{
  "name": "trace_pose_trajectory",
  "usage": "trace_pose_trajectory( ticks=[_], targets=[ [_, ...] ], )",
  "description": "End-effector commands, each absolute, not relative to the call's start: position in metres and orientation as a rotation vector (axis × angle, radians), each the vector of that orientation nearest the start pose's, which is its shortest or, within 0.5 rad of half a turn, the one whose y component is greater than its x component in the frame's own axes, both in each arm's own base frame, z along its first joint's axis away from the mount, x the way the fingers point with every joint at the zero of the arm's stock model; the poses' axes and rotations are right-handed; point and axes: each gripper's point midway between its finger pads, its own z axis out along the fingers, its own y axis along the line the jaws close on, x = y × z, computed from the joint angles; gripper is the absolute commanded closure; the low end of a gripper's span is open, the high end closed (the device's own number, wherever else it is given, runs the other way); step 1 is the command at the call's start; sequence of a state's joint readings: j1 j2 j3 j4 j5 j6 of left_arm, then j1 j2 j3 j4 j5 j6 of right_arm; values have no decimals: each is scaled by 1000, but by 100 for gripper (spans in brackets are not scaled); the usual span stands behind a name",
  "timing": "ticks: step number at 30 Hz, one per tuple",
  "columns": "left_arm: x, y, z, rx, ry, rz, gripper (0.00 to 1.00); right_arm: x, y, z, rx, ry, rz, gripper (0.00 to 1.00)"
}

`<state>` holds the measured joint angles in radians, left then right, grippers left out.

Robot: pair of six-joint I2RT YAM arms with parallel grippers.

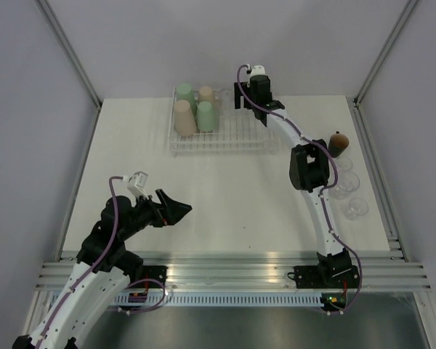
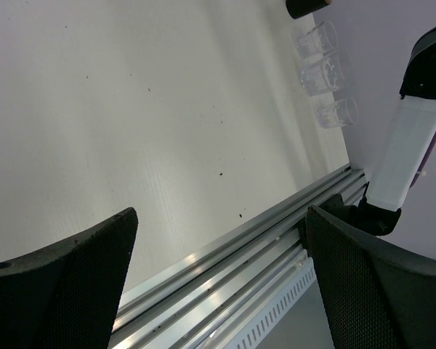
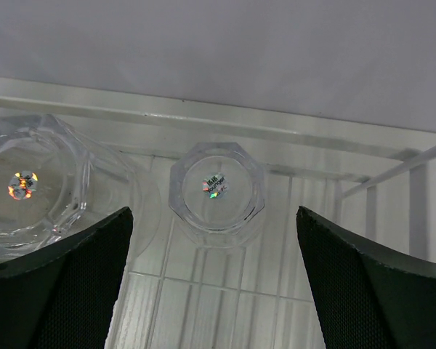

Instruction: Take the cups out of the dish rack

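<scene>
Cups sit in two groups: some in the dish rack at the far middle of the table, others out near the table's right edge.

At the left front, the left gripper hangs over bare tabletop with its jaws spread wide and nothing between them. Its wrist view shows the white surface between the two dark fingers.

In the rack's left end stand four tumblers, two pastel green and two beige, narrower ends up and packed close in a square. Just right of them the right gripper reaches over the rack's far side. Its body hides that corner from above.

The right wrist view shows what is there. A faceted clear cup stands base up on the wire grid, framed between the parted fingers, which grip nothing. Whether they are level with it or above it cannot be told. A neighbouring clear cup is cut off by the frame edge and partly covered by the left finger.

Further right, the dark brown cup stands on the table, partly behind the right arm's elbow. Below it, three clear cups form a line toward the front, faint against the white, the farthest half hidden by the arm.

The tabletop is matte white with a few dark specks. An aluminium rail runs along its near edge, and plain pale grey walls enclose three sides.
</scene>
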<state>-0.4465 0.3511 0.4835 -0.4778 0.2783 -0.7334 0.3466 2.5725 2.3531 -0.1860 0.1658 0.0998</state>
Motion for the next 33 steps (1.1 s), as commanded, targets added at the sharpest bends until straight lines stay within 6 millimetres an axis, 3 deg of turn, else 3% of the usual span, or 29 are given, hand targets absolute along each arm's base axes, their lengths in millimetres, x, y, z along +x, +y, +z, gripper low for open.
trace_pose_trajectory(
  ticks=[1,6,15,16,26,33],
  targets=[
    [166,-162,186,-108,2049,-1034,0,685,217,139,-115,1894,132,3],
    [164,-164,183,-104,2061,-1048,0,691,217,135,-90,1867,133,3],
    [163,-161,188,-100,2054,-1033,0,696,217,110,-28,1854,142,9],
    [163,-161,187,-97,2056,-1033,0,696,216,108,-18,1854,138,15],
    [161,-160,181,-114,2067,-1030,0,694,215,100,-16,1858,140,40],
    [159,-160,178,-123,2071,-1040,0,689,206,111,10,1813,107,73]
  ],
)
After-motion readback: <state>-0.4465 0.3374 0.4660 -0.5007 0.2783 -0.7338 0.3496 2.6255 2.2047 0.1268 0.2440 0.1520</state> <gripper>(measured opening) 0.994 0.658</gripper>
